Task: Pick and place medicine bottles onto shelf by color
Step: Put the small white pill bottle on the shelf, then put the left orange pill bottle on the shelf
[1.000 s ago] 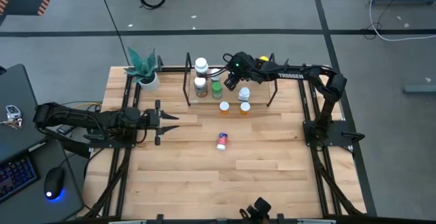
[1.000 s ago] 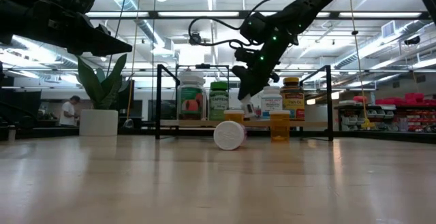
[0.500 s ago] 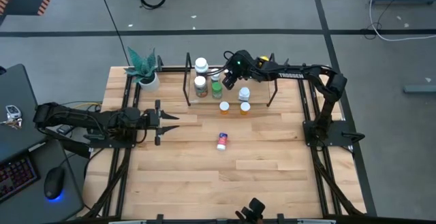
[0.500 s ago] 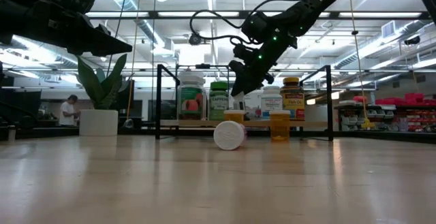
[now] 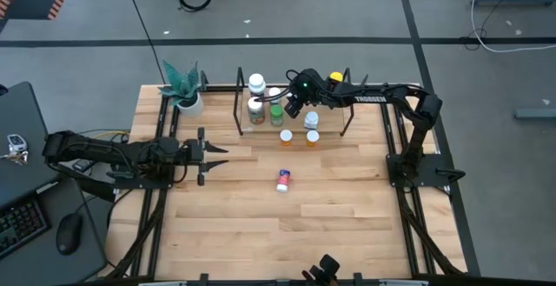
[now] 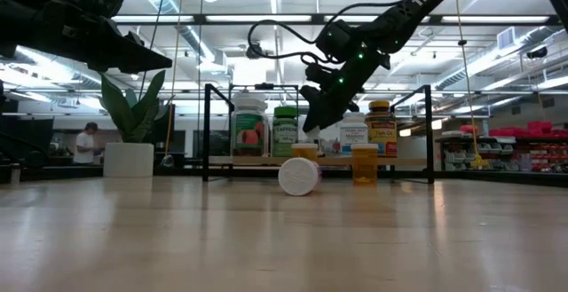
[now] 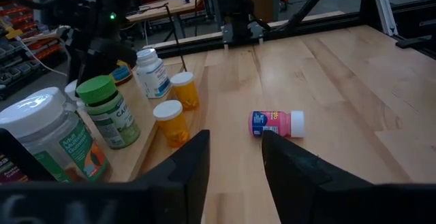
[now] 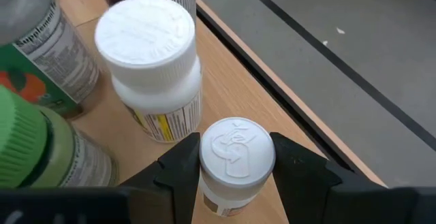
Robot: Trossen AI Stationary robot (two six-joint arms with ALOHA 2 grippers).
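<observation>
The shelf stands at the table's far side with several medicine bottles on it, among them a green one and wide white-capped ones. My right gripper hangs over the shelf, shut on a small white-capped bottle beside a larger white bottle. Two amber bottles stand upright on the table before the shelf. A red-blue labelled bottle lies on its side mid-table. My left gripper waits open at the table's left. My right gripper pinches the small bottle's white cap between its two fingers, one on each side. The fingers come slanting down from the table's right. The cap's top faces up toward the wrist. I cannot tell whether the bottle's foot rests on the shelf.
A white pot with a green plant stands at the far left corner. Black rails edge the table. A person is far off in the room behind. Bare wood spreads over the near half.
My right gripper has moved a little sideways over the shelf, the small bottle staying between its fingertips.
</observation>
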